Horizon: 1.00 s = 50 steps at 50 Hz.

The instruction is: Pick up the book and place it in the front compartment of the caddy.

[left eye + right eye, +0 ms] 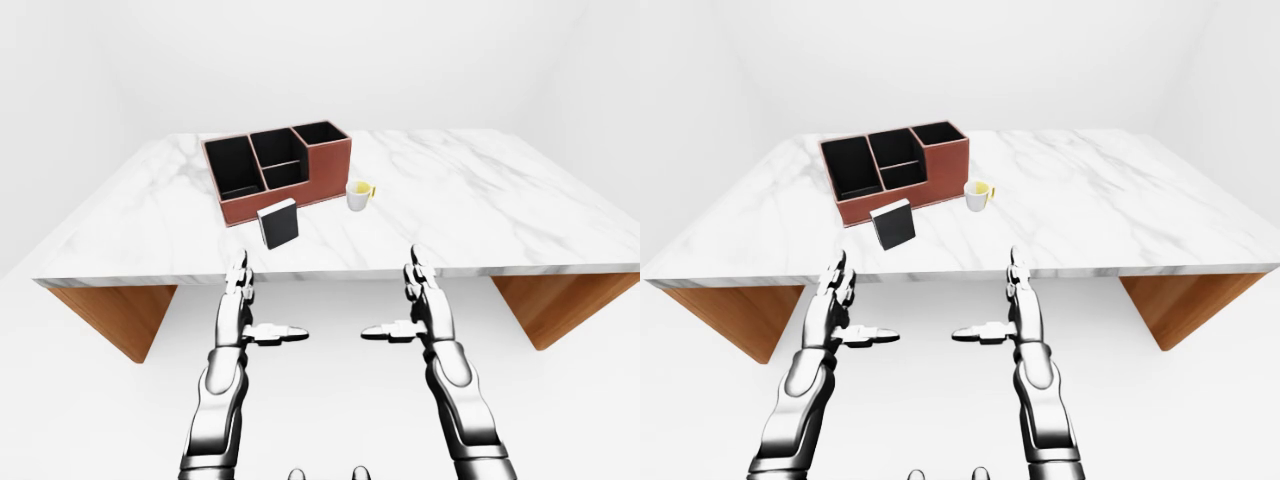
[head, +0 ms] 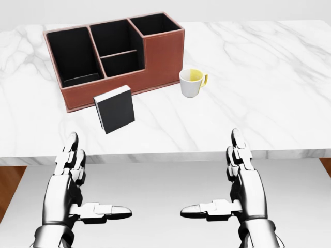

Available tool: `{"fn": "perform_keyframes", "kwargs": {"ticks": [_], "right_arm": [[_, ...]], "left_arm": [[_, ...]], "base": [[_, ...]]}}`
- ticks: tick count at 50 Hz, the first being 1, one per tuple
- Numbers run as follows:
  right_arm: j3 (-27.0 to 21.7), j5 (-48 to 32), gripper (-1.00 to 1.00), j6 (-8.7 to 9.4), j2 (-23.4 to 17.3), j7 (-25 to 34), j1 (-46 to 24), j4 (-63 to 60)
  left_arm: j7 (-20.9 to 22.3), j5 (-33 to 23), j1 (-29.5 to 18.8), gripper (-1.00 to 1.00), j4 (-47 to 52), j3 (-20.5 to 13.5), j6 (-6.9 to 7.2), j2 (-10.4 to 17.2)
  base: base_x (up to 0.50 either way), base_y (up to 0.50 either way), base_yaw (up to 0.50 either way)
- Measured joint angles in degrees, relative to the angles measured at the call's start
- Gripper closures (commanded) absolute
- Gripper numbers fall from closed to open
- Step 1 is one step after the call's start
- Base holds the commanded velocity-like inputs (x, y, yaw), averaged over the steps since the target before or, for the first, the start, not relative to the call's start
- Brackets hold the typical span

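A black book (image 2: 115, 109) with a white spine stands upright on the marble table (image 2: 269, 72), just below the caddy in the head view. The reddish-brown caddy (image 2: 115, 57) has several black-lined compartments, all of which look empty. My left hand (image 2: 85, 188) hovers open below the table's near edge, under the book. At the same height to the right, my right hand (image 2: 227, 188) is open too. Neither hand touches anything.
A white mug (image 2: 192, 82) with a yellow inside stands right of the caddy. The table rests on wooden supports (image 1: 120, 315) at both ends. White floor and walls surround it.
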State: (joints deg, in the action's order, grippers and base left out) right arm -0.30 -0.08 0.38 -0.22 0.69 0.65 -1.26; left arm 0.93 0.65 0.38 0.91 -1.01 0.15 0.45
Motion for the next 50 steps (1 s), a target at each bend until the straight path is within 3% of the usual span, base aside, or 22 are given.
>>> {"fn": "perform_keyframes", "kwargs": {"ticks": [14,25,38,50], "right_arm": [[1.23,-2.00,-1.00,1.67,0.07,0.48,5.06,-8.97],[3.81,-4.16,-1.00,2.79,-0.03,-0.57,11.79,-19.81],[6.89,-4.70,-1.00,2.92,-1.04,-1.69,17.02,-28.03],[7.90,-4.72,-1.00,2.70,-1.63,-2.00,18.71,-30.52]], "left_arm": [[2.53,0.64,4.88,-1.00,7.86,-0.88,0.36,0.33],[5.95,2.87,10.68,-1.00,18.30,-2.66,2.23,0.03],[9.40,4.80,15.43,-1.00,26.36,-4.59,3.56,-0.91],[11.18,5.50,17.66,-1.00,29.58,-5.35,4.08,-1.55]], "base": [[0.00,0.00,0.00],[0.00,0.00,0.00],[0.00,0.00,0.00],[0.49,-0.12,0.00]]}}
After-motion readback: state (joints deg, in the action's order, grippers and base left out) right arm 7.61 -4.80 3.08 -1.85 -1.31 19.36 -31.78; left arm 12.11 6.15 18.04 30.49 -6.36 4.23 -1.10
